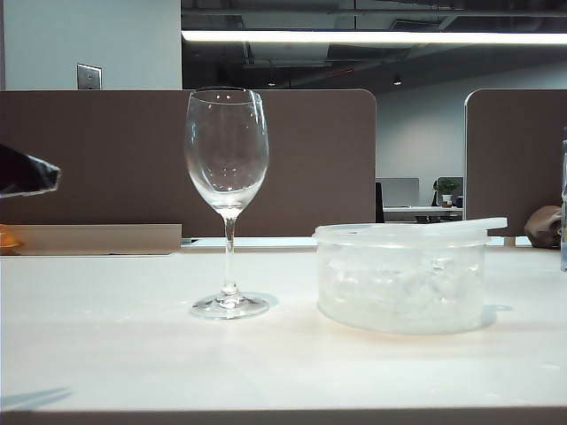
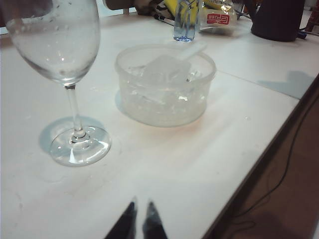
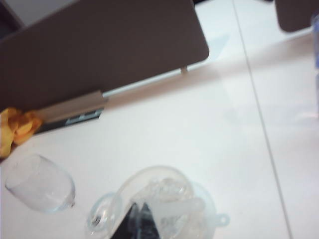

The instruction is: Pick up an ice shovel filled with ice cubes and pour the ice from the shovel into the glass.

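Approach step: right gripper [image 3: 141, 219], jaws closed, hovers high up, away from the frosted plastic ice shovel [image 3: 179, 209] and must open; left gripper [image 2: 140, 219], jaws nearly closed, waits beside the empty clear stemmed glass [image 2: 60, 50].

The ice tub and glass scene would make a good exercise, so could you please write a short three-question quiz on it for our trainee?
1. True or false: the glass already holds ice.
2. Where does the ice shovel lie? A) in the round tub on the ice cubes B) on the table C) in a gripper
3. How do the left gripper and right gripper stand?

Key: 1 false, it is empty. 2 A. 3 Both shut, holding nothing; the right one hangs high up, away from the tub.
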Robot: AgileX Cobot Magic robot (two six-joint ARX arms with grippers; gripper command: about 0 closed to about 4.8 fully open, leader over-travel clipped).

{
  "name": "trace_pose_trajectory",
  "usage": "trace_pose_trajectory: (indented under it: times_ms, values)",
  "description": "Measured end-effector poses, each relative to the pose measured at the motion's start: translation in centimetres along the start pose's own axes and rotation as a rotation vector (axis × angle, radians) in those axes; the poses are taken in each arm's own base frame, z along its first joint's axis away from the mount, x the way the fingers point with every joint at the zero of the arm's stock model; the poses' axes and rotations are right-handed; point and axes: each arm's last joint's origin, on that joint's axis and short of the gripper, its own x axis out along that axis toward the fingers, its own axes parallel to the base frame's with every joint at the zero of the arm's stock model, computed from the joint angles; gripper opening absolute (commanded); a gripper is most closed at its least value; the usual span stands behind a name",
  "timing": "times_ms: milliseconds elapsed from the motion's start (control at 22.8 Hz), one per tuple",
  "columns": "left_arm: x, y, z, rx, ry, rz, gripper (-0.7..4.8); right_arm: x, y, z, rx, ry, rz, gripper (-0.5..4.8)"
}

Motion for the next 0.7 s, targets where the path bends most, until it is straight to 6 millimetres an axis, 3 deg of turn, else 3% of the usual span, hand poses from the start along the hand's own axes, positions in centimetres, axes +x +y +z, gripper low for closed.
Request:
trace_pose_trajectory:
  times_ms: [88, 132, 175, 307, 395, 483, 702]
  values:
    - [0.0, 0.0, 0.0, 0.000, 0.000, 0.000, 0.29, 2.4, -0.2, 0.4, 0.065, 0.127, 0.033, 0.59]
    - [0.0, 0.0, 0.0, 0.000, 0.000, 0.000, 0.29, 3.3, -0.3, 0.5, 0.106, 0.162, 0.049, 1.22]
    - [0.0, 0.0, 0.0, 0.000, 0.000, 0.000, 0.29, 5.6, -0.7, 0.7, 0.219, 0.218, 0.072, 1.28]
    - [0.0, 0.0, 0.0, 0.000, 0.001, 0.000, 0.29, 9.0, -1.7, 0.6, 0.360, 0.286, 0.035, 1.25]
    - [0.0, 0.0, 0.0, 0.000, 0.000, 0.000, 0.29, 11.8, -2.6, 0.1, 0.426, 0.320, 0.005, 0.88]
    - [0.0, 0.0, 0.0, 0.000, 0.000, 0.000, 0.29, 13.5, -3.8, -1.4, 0.550, 0.283, 0.006, 0.84]
    - [0.0, 0.0, 0.0, 0.000, 0.000, 0.000, 0.29, 14.1, -5.5, -4.7, 0.699, 0.214, -0.036, 0.85]
